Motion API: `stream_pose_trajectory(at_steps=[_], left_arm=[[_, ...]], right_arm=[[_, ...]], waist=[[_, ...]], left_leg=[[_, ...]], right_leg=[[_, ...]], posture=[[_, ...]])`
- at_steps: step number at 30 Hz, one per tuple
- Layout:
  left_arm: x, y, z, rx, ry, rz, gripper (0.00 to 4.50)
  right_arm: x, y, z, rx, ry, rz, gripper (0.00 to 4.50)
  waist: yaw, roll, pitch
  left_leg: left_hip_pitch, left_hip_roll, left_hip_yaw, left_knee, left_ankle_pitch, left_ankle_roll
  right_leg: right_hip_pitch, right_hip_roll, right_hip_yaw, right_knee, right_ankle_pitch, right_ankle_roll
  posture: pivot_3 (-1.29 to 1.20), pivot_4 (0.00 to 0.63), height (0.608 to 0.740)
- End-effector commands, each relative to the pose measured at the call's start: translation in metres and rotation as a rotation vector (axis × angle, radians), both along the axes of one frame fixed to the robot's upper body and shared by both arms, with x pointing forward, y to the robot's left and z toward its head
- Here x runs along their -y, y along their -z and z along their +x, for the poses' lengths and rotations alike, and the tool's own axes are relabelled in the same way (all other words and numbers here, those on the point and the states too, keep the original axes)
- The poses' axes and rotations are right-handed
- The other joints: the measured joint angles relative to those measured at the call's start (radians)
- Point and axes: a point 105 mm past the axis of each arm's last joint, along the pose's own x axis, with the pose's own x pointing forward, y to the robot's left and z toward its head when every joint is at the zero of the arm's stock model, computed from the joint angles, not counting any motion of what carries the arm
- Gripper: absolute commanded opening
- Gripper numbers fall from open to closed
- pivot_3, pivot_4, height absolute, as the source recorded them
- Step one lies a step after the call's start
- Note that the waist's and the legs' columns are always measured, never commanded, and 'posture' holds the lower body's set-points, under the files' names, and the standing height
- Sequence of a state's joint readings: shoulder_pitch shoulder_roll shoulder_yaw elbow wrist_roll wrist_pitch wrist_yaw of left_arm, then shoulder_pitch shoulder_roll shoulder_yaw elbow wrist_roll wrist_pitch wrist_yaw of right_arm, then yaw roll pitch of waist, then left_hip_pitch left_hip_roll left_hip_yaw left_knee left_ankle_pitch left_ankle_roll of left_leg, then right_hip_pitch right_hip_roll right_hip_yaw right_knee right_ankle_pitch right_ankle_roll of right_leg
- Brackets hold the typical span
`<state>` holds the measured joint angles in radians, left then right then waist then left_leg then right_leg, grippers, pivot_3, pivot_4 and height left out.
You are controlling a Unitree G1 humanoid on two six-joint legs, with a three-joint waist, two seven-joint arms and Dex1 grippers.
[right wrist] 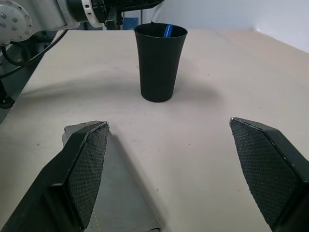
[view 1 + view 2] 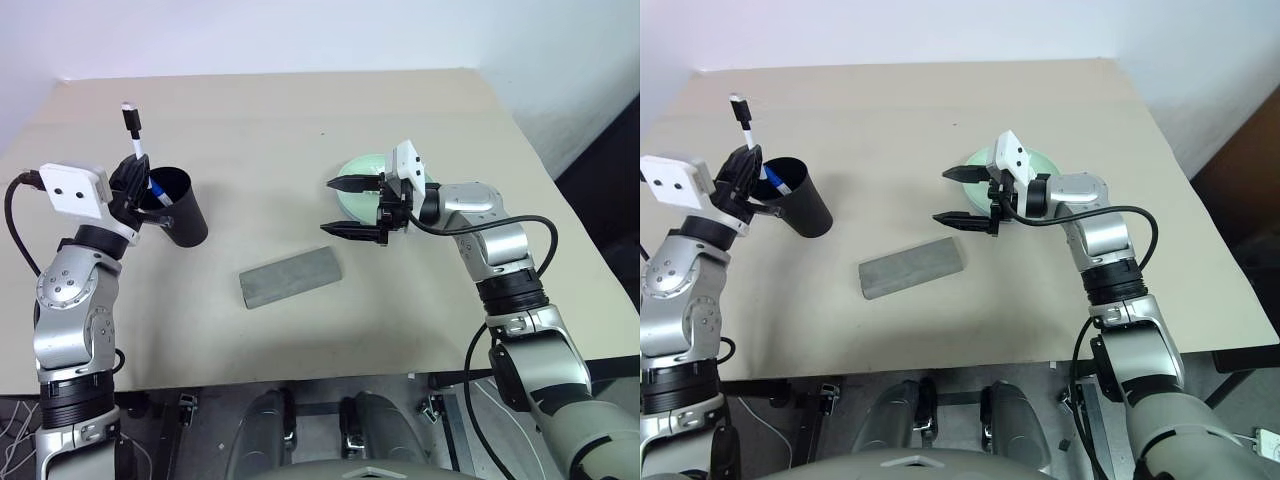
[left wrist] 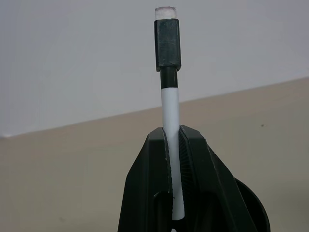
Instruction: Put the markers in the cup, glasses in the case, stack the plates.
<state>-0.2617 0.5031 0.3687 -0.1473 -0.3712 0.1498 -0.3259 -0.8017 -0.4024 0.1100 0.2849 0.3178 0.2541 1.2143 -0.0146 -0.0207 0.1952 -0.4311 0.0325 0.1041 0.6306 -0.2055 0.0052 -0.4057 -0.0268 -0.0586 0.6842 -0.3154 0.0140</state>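
Even, diffuse light from overhead leaves the beige table (image 2: 300,130) bright and glare-free, with soft shadows (faintest beside the black cup (image 2: 178,208) and the grey case (image 2: 291,277)), while the wrist views blur slightly up close.

Counts: two markers, one white marker (image 2: 133,133) with a black cap and one blue-capped marker (image 2: 158,192). One black cup (image 2: 178,207). One grey case (image 2: 291,277), shut. One pale green plate (image 2: 361,175) visible; a second cannot be told apart. Two grippers, left gripper (image 2: 128,180) and right gripper (image 2: 342,207). One desk (image 2: 300,110).
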Motion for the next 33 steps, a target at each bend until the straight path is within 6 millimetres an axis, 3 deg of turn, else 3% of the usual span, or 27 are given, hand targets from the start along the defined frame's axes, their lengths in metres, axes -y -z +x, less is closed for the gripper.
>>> stream_pose_trajectory(at_steps=[1,20,33], left_arm=[[-0.0019,-0.0061,-0.0033,0.028,-0.005,0.012,0.03],[-0.0062,-0.0009,-0.0026,0.014,-0.019,0.011,0.03],[-0.0064,-0.0056,-0.0033,0.033,-0.021,0.021,4.43]], right_arm=[[0.0004,-0.0105,-0.0027,0.058,-0.005,0.003,4.24],[-0.0005,-0.0116,-0.0002,0.072,0.002,0.004,4.24],[-0.0006,-0.0109,0.0012,0.083,0.004,0.001,4.24]], waist=[[0.000,0.000,0.000],[0.000,0.000,0.000],[0.000,0.000,0.000]], left_leg=[[0.000,0.000,0.000,0.000,0.000,0.000],[0.000,0.000,0.000,0.000,0.000,0.000],[0.000,0.000,0.000,0.000,0.000,0.000]], right_leg=[[0.000,0.000,0.000,0.000,0.000,0.000],[0.000,0.000,0.000,0.000,0.000,0.000],[0.000,0.000,0.000,0.000,0.000,0.000]], posture=[[0.00,0.150,0.715],[0.00,0.150,0.715],[0.00,0.150,0.715]])
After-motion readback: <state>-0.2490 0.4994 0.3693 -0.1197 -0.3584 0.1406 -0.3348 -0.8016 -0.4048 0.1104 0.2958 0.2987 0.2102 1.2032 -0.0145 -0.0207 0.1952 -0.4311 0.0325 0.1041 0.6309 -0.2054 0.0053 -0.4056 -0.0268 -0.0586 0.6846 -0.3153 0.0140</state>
